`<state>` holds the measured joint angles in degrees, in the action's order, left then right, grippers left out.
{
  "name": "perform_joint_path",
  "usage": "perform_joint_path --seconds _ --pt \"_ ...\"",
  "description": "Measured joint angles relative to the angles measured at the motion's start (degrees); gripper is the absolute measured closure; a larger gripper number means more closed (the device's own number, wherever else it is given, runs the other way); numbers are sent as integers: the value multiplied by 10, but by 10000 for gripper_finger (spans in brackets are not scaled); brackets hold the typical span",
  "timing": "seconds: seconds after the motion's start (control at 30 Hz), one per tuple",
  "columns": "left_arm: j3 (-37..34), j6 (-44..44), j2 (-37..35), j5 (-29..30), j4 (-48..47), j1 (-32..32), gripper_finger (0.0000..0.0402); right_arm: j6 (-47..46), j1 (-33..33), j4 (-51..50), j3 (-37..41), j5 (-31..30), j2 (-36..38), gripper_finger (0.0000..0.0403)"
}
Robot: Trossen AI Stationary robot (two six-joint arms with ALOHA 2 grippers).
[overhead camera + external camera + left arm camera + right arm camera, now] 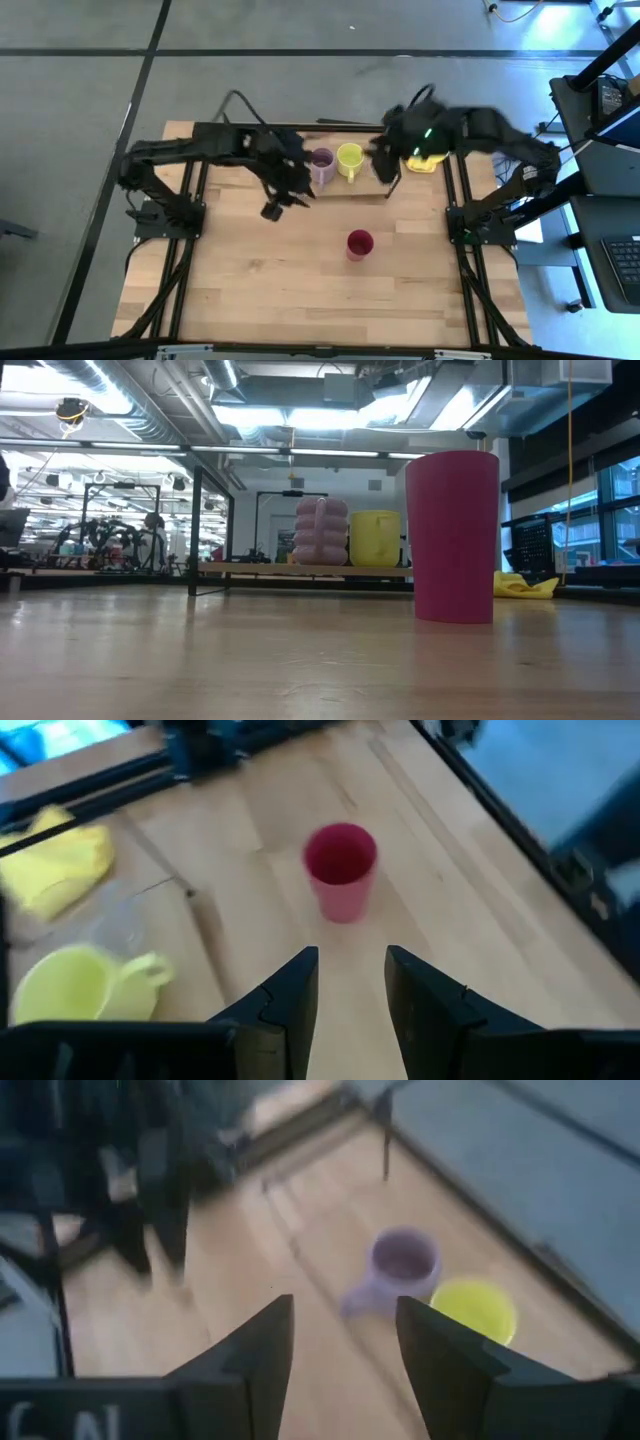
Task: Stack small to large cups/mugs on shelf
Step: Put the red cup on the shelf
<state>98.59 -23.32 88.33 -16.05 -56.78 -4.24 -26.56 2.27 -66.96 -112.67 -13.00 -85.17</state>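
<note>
The dark red cup stands upright on the table near its middle; it is large in the low view. The pale lilac mug and the yellow-green mug stand side by side on the shelf's wooden board at the far side. The clear glass shows faintly beside the yellow-green mug. My left gripper is open above the table, left of the lilac mug, pointing toward the red cup. My right gripper is open above the shelf's right end, facing the lilac mug.
A yellow cloth lies at the far right, beside the shelf. Black frame rails run along the table's left and right sides. Bare wood lies between the red cup and the table's near edge.
</note>
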Motion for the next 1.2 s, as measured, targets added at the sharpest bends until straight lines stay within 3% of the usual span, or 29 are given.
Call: perform_joint_path --seconds 0.2,0.37,0.73,1.2 --pt "11 -117 69 18 19 44 289 17 67 0 -93 3 0 224" --pt "28 -165 121 18 75 69 289 6 85 -1 -129 5 0 224" --pt "28 -163 221 20 132 114 289 19 103 -27 -223 -4 0 224" --pt "29 -158 267 61 202 124 289 17 108 -97 -211 4 28 224"
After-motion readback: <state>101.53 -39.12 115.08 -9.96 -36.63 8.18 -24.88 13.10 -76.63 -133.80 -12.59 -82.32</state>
